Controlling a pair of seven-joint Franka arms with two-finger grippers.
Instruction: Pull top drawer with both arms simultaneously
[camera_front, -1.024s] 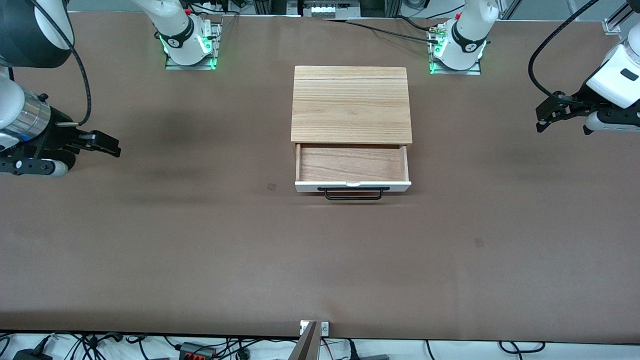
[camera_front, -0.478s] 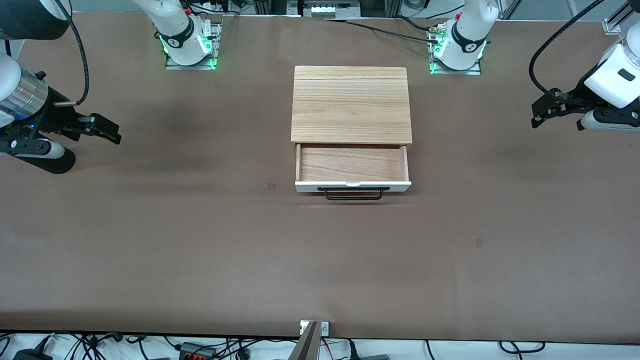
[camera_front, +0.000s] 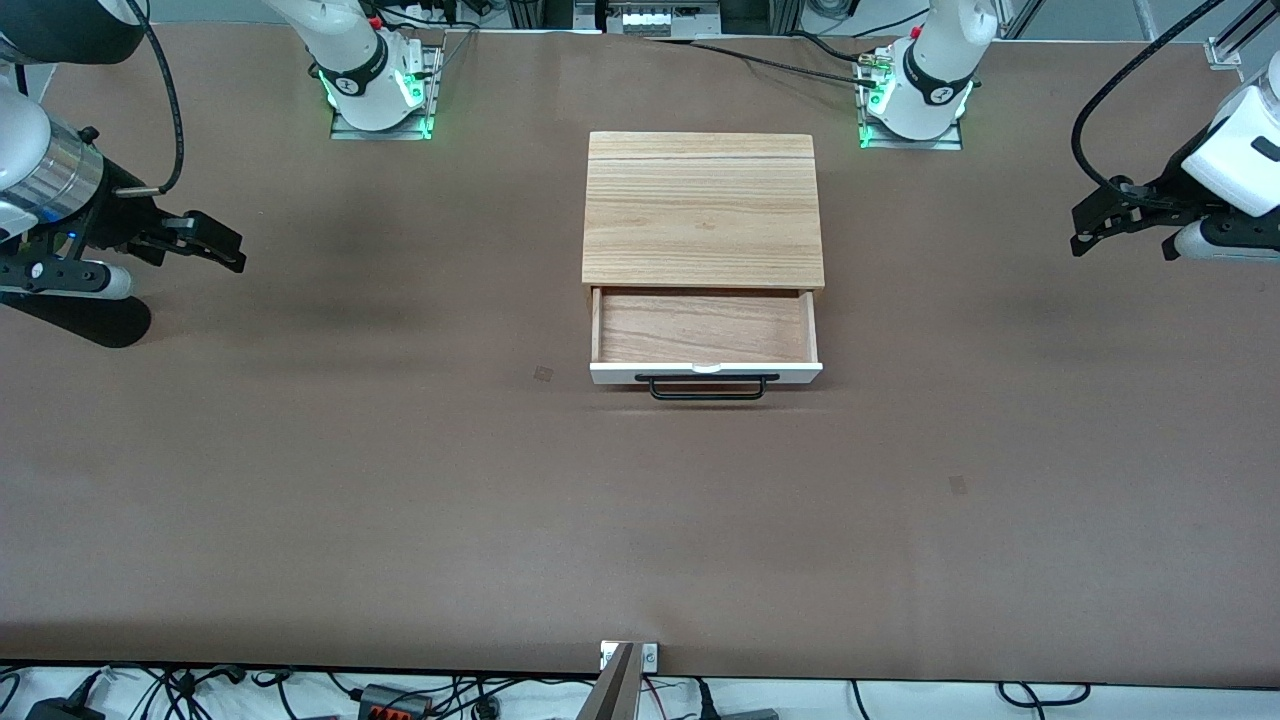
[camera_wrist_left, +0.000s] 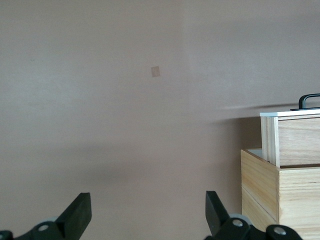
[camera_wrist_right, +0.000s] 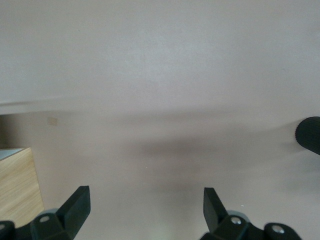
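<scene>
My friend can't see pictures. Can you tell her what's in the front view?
A light-wood cabinet sits mid-table with its top drawer pulled open, empty. The left gripper and the right gripper, jaws open, hang over bare table at either end.

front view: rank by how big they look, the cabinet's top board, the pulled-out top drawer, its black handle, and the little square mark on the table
1. cabinet's top board
2. top drawer, pulled out and empty
3. black handle
4. square mark, beside the drawer toward the right arm's end, by far the smallest
</scene>
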